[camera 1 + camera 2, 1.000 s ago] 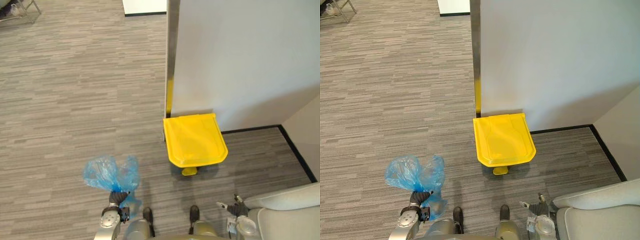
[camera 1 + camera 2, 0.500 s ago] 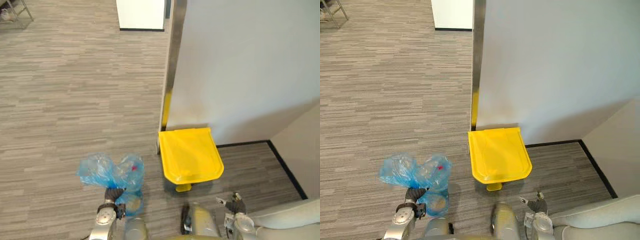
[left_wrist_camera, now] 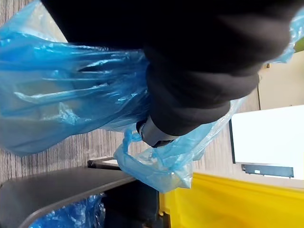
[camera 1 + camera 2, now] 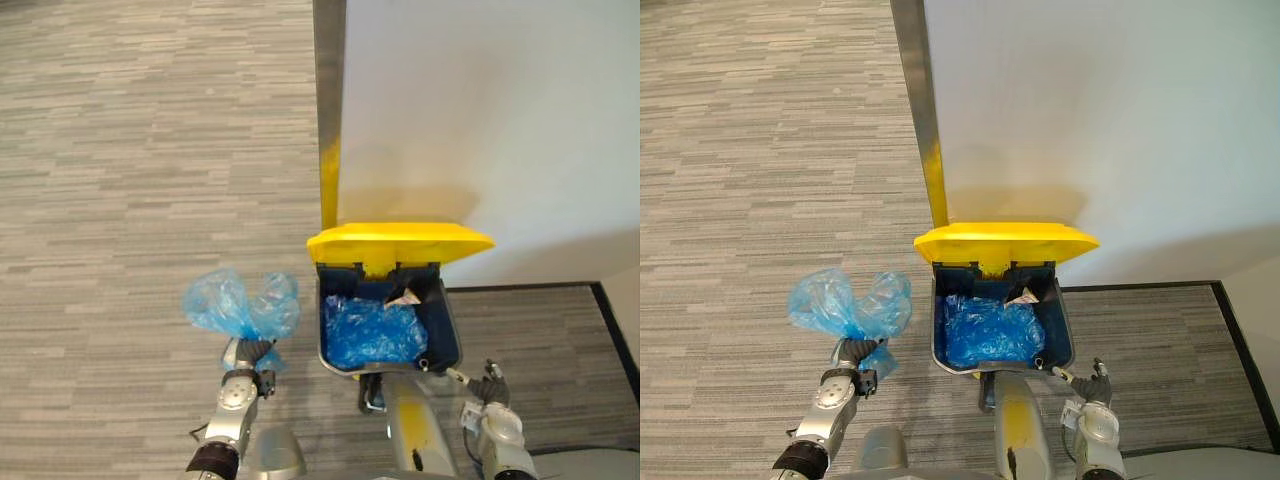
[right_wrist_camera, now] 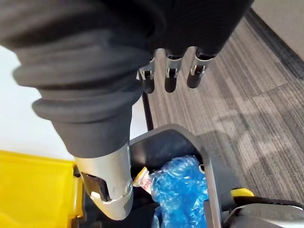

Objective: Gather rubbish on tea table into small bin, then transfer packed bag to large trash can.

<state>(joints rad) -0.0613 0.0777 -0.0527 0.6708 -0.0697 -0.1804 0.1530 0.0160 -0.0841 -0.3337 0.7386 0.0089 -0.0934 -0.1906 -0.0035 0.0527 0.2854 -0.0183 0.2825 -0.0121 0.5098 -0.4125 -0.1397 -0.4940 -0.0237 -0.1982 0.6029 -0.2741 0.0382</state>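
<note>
Over grey carpet (image 4: 120,200), left robot hand (image 4: 246,354) clutches the blue bag (image 4: 240,303) beside the open bin (image 4: 441,318)

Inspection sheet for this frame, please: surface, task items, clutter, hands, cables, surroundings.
Surface: grey striped carpet floor.
Job's things: blue bag held up to the left of the large trash can, not yet inside; yellow lid raised; blue liner and a scrap of rubbish inside.
Clutter: nothing seen.
Hands: left hand shut on the blue bag's neck; right hand open, holding nothing, low at the can's right.
Cables: thin dark ones by the robot's wrists and at the lower right.
Surroundings: white wall behind the can, metal post at its edge.
</note>
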